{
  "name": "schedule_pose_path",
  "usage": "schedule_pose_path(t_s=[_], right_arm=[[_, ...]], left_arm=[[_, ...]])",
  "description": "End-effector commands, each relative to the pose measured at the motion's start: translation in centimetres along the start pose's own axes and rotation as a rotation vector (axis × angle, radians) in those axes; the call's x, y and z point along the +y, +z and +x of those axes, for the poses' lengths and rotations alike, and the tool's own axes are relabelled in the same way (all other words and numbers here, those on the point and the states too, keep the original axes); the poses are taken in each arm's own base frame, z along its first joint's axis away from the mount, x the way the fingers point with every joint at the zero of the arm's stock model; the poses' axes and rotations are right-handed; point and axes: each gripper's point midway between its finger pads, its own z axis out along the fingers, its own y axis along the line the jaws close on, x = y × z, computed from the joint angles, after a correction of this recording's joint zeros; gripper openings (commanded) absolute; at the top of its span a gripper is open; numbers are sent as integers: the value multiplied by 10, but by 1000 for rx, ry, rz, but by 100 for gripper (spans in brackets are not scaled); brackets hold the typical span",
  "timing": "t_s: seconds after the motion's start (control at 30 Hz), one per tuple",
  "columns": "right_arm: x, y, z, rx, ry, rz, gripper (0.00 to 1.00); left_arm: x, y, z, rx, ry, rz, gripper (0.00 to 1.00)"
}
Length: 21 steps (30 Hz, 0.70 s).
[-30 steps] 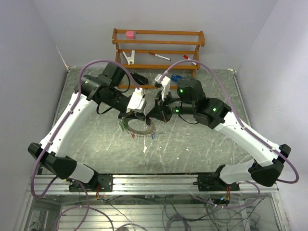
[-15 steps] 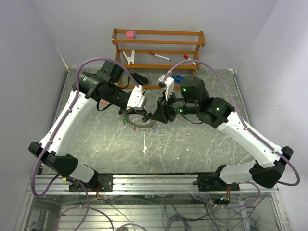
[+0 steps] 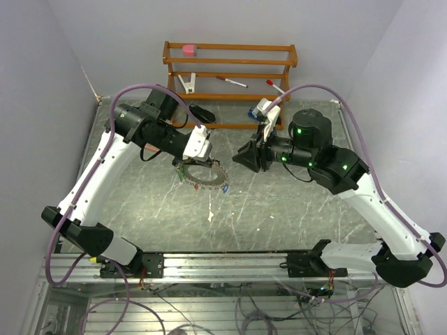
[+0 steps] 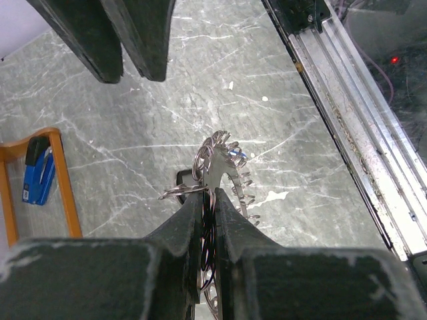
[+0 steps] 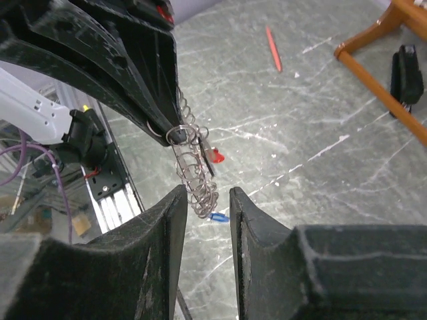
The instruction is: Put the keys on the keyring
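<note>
My left gripper point(image 3: 196, 163) is shut on the keyring point(image 3: 204, 175), a thin grey toothed ring, and holds it high over the table's middle. In the left wrist view the ring point(image 4: 223, 167) sticks out edge-on past the closed fingers point(image 4: 190, 220). Small keys hang from it, one with a blue tag point(image 5: 217, 217) and one with a red tag point(image 5: 217, 157). My right gripper point(image 3: 239, 158) is open and empty, a short way right of the ring. In the right wrist view the ring point(image 5: 191, 170) hangs beyond the gap between the open fingers point(image 5: 167, 220).
A wooden rack point(image 3: 230, 47) stands at the back with a pink block, a white clip and red-capped pens point(image 3: 231, 82). A blue stapler point(image 4: 37, 177) and a black one point(image 5: 405, 65) sit by its base. An aluminium rail point(image 3: 223, 263) runs along the front.
My right gripper has pulled back to the right, away from the ring. My left gripper still holds the ring, raised and shifted slightly.
</note>
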Motion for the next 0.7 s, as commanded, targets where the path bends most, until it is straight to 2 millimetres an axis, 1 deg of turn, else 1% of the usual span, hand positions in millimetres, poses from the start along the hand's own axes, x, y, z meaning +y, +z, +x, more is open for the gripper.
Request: schedule_pose_path(t_s=[0.0,0.1,0.3,0.4,0.53,0.67], right_arm=[[3,1,-14,-75,-91,-36,31],[10,6,-11,-83,-140,-98,31],[9,13,2,-115,-257,-131,31],[13,18,5,-127,-279,-167,31],[18,20,4,-123,-285,-211,31],[23,15,5,-118,-291,-232,31]], left_arm=[[-3,-2,-18,-61,60,13,9],[-8,0,-20,-80,73,35,9],[-18,4,-19,-117,83,78,10],[-21,8,-16,-132,80,97,10],[-24,13,-8,-127,82,113,10],[-28,20,4,-125,77,138,10]])
